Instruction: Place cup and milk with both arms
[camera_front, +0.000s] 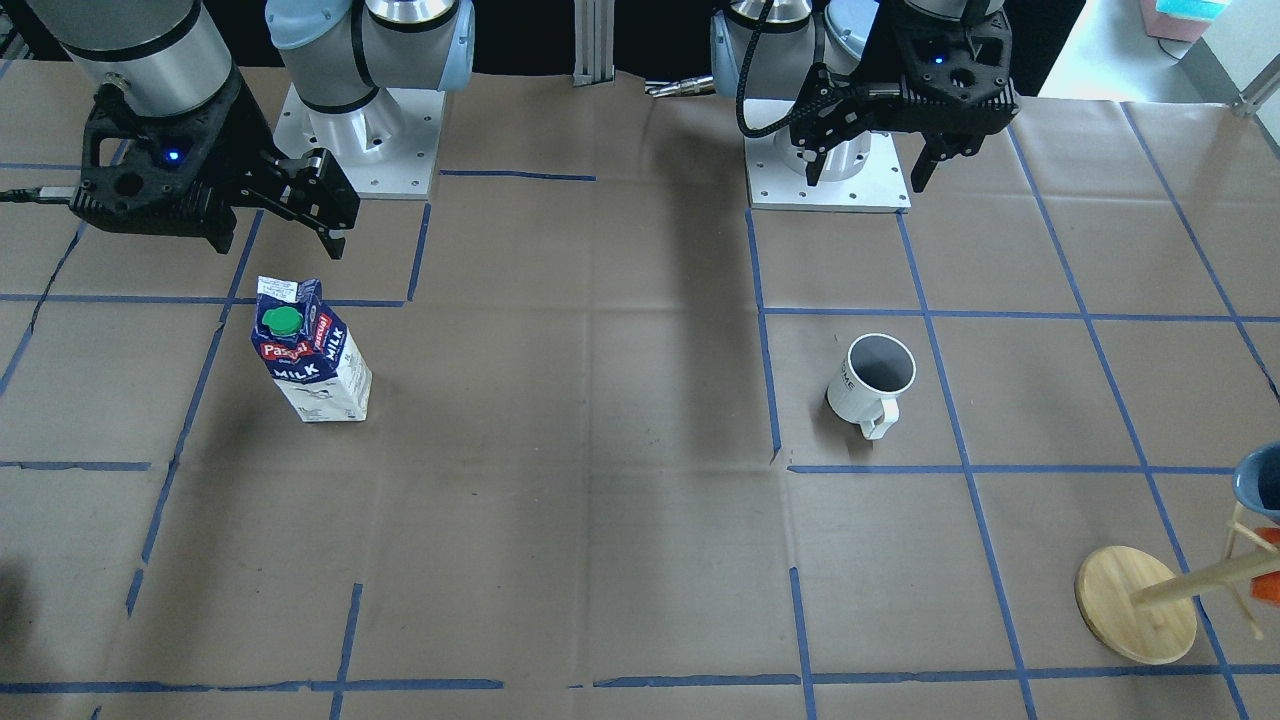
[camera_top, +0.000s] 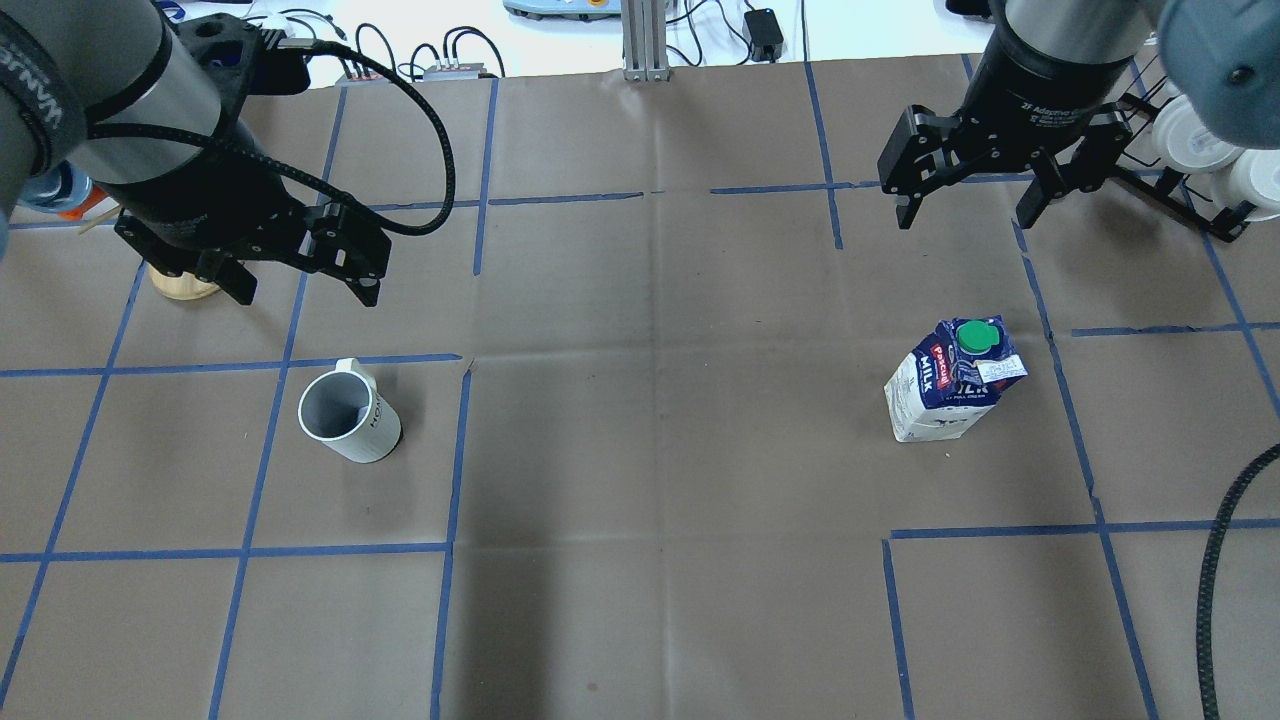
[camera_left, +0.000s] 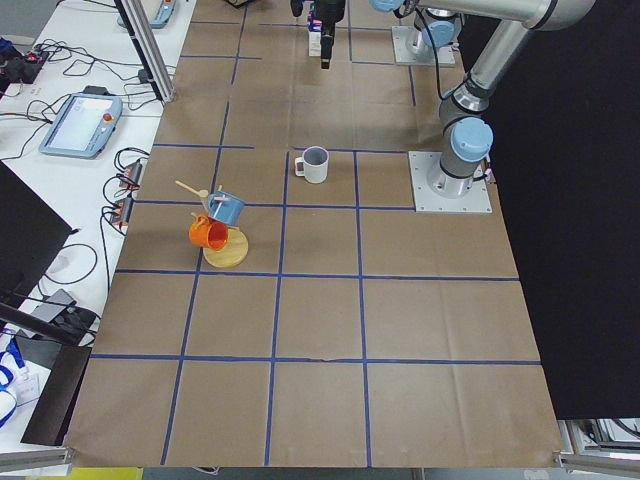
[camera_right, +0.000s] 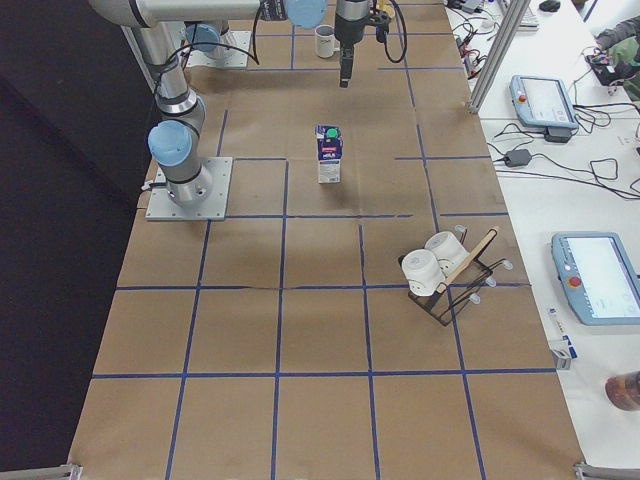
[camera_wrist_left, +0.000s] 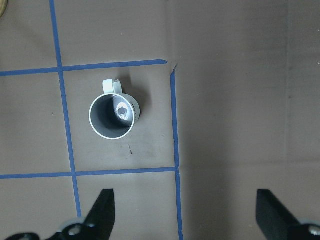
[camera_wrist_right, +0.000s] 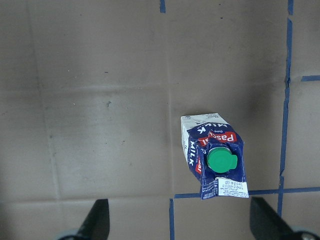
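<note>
Cup (camera_top: 350, 425), milk (camera_top: 950, 385) far from edges, left claw (camera_top: 308, 295), right claw (camera_top: 965, 220) spread

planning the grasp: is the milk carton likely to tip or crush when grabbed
The milk carton stands tall on a narrow base, so a high push could tip it. Its paperboard walls may dent if squeezed hard.

milk carton (camera_front: 312, 360) "Pascual", "MILK", cup (camera_front: 868, 382) lettering perhaps "HOME"

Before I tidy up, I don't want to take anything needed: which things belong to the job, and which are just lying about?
Job: cup, milk carton.
Lying about: wooden mug stand, blue mug, orange mug, black rack, white cups.
</note>
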